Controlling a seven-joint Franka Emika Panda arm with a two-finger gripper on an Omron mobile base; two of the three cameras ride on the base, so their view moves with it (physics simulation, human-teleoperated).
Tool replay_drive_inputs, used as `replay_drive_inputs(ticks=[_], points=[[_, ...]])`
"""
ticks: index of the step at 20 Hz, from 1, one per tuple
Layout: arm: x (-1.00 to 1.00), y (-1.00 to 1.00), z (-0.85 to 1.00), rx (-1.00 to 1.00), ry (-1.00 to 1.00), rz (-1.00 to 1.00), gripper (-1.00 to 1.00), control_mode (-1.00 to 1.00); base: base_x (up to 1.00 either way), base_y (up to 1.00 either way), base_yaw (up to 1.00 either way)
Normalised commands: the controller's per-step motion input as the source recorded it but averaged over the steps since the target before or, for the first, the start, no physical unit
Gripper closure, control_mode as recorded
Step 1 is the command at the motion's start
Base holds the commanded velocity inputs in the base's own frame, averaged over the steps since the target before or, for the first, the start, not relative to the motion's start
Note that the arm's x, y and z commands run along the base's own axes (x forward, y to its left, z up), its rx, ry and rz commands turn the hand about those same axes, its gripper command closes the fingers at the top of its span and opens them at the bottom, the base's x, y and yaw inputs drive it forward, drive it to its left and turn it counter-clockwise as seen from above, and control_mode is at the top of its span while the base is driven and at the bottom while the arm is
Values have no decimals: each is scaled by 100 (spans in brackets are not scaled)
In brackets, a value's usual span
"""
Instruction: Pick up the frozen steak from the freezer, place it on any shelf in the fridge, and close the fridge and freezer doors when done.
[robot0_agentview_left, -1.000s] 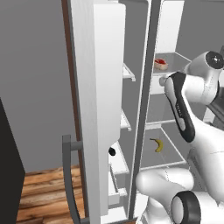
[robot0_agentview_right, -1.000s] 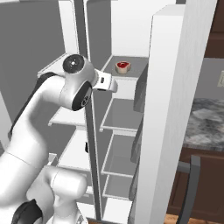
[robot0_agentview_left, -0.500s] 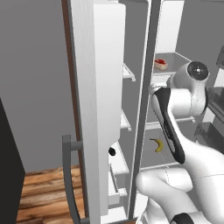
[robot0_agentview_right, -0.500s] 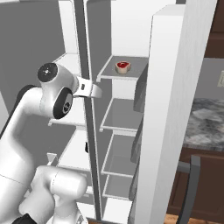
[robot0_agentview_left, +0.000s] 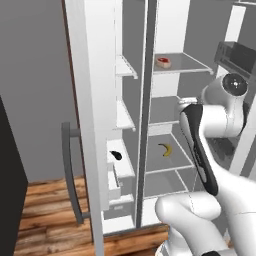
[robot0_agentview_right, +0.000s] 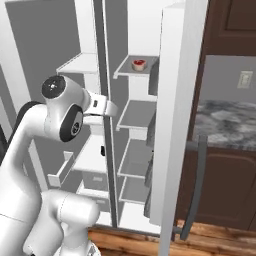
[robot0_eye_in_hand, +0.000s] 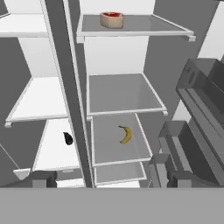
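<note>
Frozen steak (robot0_eye_in_hand: 112, 19) up high on the top shelf (robot0_eye_in_hand: 144, 24) of the fridge (robot0_eye_in_hand: 113, 52), near the front, flat on the grey panel. Well apart from the gripper (robot0_eye_in_hand: 100, 179), with nothing touching it. Far up and ahead of the two fingers (robot0_eye_in_hand: 41, 178) in the hand view, a little to the right of the middle bar. Fingers spread wide, with nothing between them. One bare grey shelf below the steak, then a yellow banana (robot0_eye_in_hand: 126, 134) on the next one down. A small black lump (robot0_eye_in_hand: 68, 138) on a low white shelf in the freezer (robot0_eye_in_hand: 43, 105), on the other side of the bar. Both fridge and freezer doors (robot0_agentview_left: 90, 100) swung wide, one on each side, each with a dark bar handle (robot0_agentview_left: 70, 175).
</note>
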Motion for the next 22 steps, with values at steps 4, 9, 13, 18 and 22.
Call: replay_drive_inputs(ticks=[4, 9, 13, 18, 22], points=[[0, 0, 0, 0, 0, 0, -100, 100, -67, 2, 0], [0, 0, 0, 0, 0, 0, -100, 100, -9, -4, 1], [0, 0, 0, 0, 0, 0, -100, 100, 0, -32, 0], [0, 0, 0, 0, 0, 0, -100, 100, -9, -28, 0], [0, 0, 0, 0, 0, 0, -100, 100, -31, -1, 0]])
